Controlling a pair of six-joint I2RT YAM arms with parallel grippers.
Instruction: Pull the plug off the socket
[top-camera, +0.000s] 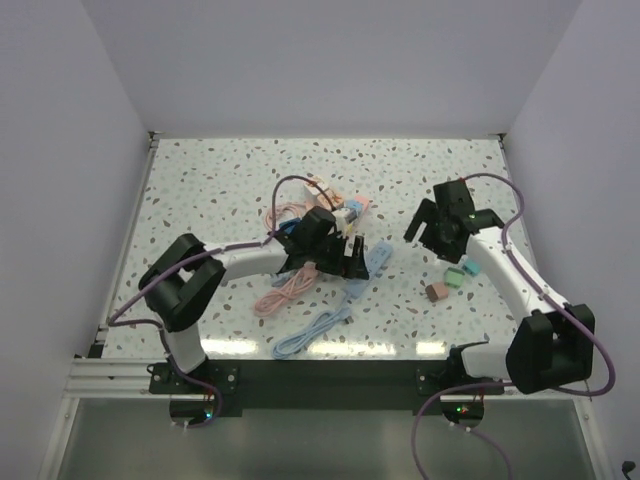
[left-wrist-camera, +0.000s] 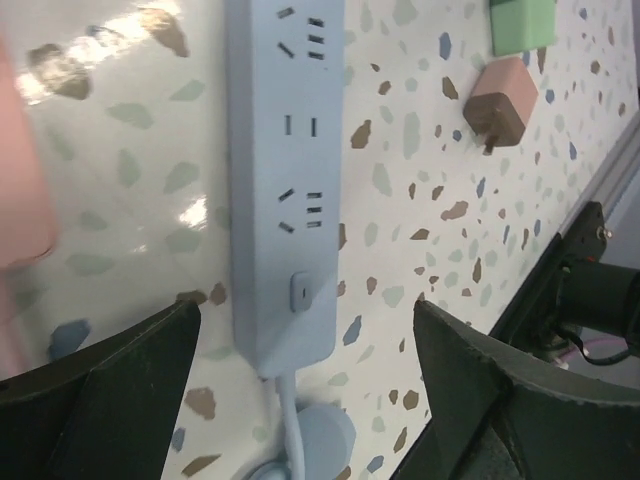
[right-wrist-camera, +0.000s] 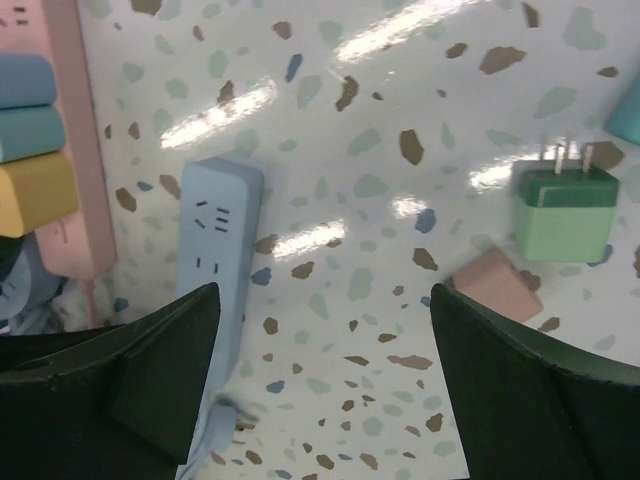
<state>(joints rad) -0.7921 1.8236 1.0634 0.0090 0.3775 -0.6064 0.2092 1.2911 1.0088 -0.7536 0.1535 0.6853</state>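
The speckled table (top-camera: 200, 180) carries two power strips. The blue strip (left-wrist-camera: 280, 200) lies right under my left gripper (left-wrist-camera: 308, 312), and every socket I can see on it is bare. The pink strip (right-wrist-camera: 65, 150) lies beside it, with coiled cables (top-camera: 285, 295) near my left arm. My right gripper (right-wrist-camera: 325, 292) hangs above the bare patch between the blue strip and the loose plugs. Both sets of jaws stand wide, with nothing between them. The plugs left to pull sit in a row on the pink strip: a blue plug (right-wrist-camera: 25, 80), a teal plug (right-wrist-camera: 30, 130) and a yellow plug (right-wrist-camera: 35, 190). I judge each to be a light, hard plastic block with smooth sides, held only by the friction of its prongs. The strip looks light enough to lift with it, so I would pin the strip with one gripper. With the other I would pinch the plug across its flat sides and draw it straight out. My right wrist view shows those seated plugs and the upturned prongs of the loose green plug (right-wrist-camera: 565, 215) beside the pink plug (right-wrist-camera: 495, 285). My left wrist view shows the blue strip's switch and cord end.
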